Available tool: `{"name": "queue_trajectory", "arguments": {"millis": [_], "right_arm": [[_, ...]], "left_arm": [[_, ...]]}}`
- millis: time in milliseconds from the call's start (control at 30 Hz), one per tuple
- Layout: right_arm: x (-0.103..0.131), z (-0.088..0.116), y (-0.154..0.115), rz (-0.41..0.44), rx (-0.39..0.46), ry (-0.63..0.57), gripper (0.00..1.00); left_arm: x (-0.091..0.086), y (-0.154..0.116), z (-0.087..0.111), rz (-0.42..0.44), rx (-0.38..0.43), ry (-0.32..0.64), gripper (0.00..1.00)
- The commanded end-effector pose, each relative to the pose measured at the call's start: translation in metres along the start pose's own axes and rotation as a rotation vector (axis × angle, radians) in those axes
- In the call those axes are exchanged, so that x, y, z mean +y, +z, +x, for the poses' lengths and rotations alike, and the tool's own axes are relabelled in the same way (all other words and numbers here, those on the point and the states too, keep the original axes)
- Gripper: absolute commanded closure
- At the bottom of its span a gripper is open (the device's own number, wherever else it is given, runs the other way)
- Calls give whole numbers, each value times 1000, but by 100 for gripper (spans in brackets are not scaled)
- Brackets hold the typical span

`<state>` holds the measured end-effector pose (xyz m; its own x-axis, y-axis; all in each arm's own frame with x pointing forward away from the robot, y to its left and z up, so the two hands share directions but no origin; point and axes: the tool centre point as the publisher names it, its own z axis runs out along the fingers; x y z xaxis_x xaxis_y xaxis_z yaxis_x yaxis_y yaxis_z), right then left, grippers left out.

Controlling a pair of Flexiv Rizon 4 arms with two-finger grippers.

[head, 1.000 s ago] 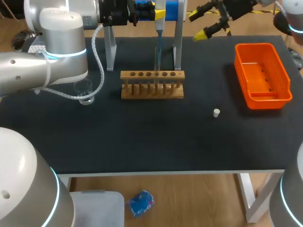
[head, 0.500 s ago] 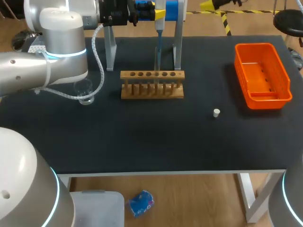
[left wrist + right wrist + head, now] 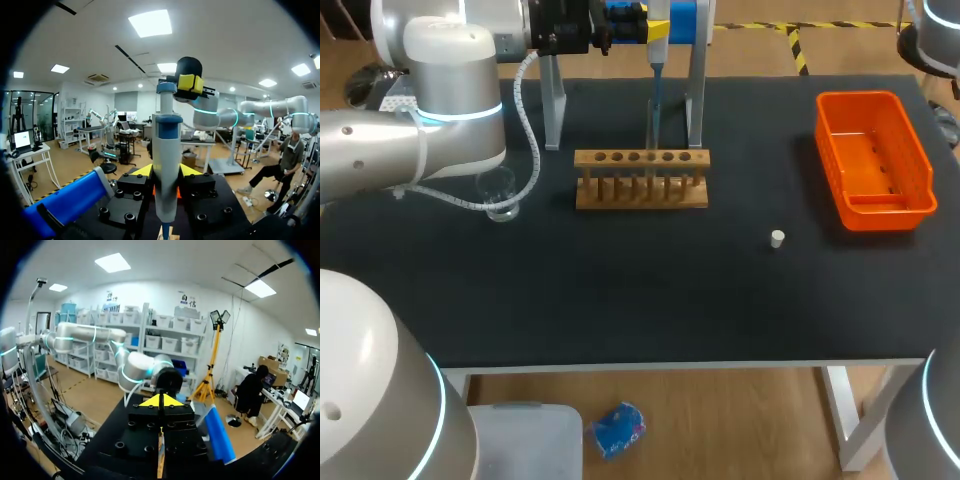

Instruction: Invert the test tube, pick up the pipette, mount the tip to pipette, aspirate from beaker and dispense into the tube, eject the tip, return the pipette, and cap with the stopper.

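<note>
The beaker (image 3: 500, 195) sits at the left. The left gripper (image 3: 165, 171) squeezes the pipette (image 3: 166, 140) from both sides, so it hangs straight over the rack (image 3: 640, 178), its tip in the test tube. The stopper (image 3: 777, 238) lies apart, likely for capping last. The right gripper (image 3: 160, 401) is pinched closed, holding nothing.

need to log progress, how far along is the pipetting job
Done: the test tube stands upright in the rack. In hand: the left gripper is shut on the pipette, upright over the rack, its tip in the tube. Left: the stopper lies loose on the table, so capping is not done; I see no ejected tip in the orange bin, so the liquid transfer probably remains too.
</note>
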<state>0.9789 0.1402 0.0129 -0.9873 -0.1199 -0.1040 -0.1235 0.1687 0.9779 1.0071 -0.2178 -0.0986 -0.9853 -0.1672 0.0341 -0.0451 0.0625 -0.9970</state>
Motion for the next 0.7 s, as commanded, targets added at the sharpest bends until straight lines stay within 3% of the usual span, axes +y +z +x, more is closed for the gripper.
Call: {"name": "queue_trajectory", "arguments": {"millis": [33,600,700], "right_arm": [[3,-11,14,-55,79,9,100],[3,-11,14,-55,79,9,100],[0,-12,17,-115,90,33,100]], "left_arm": [[0,1,0,1,-2,1,100],[0,1,0,1,-2,1,100],[0,1,0,1,-2,1,100]]}}
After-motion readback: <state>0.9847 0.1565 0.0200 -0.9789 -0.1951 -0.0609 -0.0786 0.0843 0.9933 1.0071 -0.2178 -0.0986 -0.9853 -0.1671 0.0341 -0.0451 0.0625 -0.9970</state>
